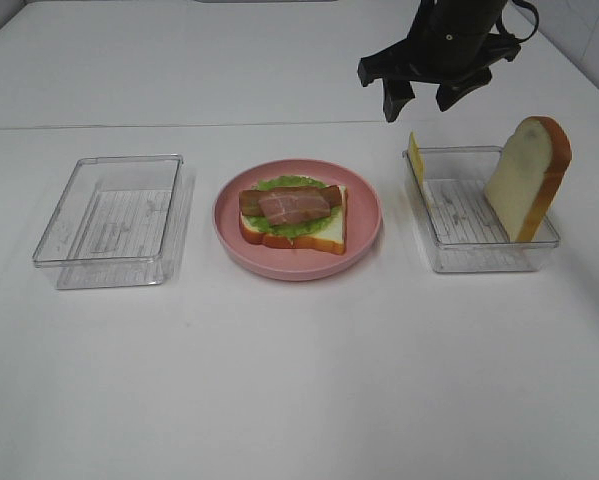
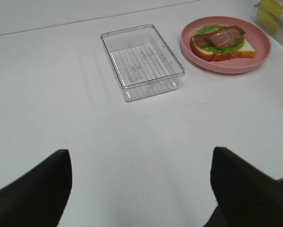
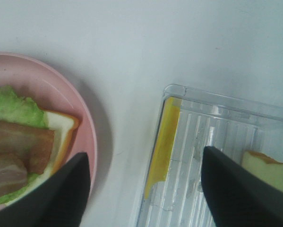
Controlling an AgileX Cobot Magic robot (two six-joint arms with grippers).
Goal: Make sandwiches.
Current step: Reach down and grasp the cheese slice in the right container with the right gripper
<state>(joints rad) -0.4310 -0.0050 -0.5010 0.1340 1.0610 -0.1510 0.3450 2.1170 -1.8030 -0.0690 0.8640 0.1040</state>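
Right gripper [image 1: 422, 101]: mine, in the air off the pink plate's [image 1: 367, 228] right side, above the far end of the right tray [image 1: 479, 262].
Right jaws: spread wide, holding nothing.
Left gripper [image 2: 141, 163]: mine, well back from the plate on its left side, above the bare table [image 2: 146, 127].
Left jaws: spread wide, nothing between them.
Lower bread slice [image 1: 325, 233]: flat on the plate.
Lettuce [image 1: 287, 184]: on that slice, ruffled edge showing.
Bacon [image 1: 291, 204]: across the lettuce, top of the stack.
Cheese [image 1: 416, 156]: on edge in the right tray, against the wall nearest the plate.
Second bread slice [image 1: 524, 176]: tilted upright in the same tray, against the wall farthest from the plate.
Left tray [image 1: 109, 272]: on the table, just left of the plate.
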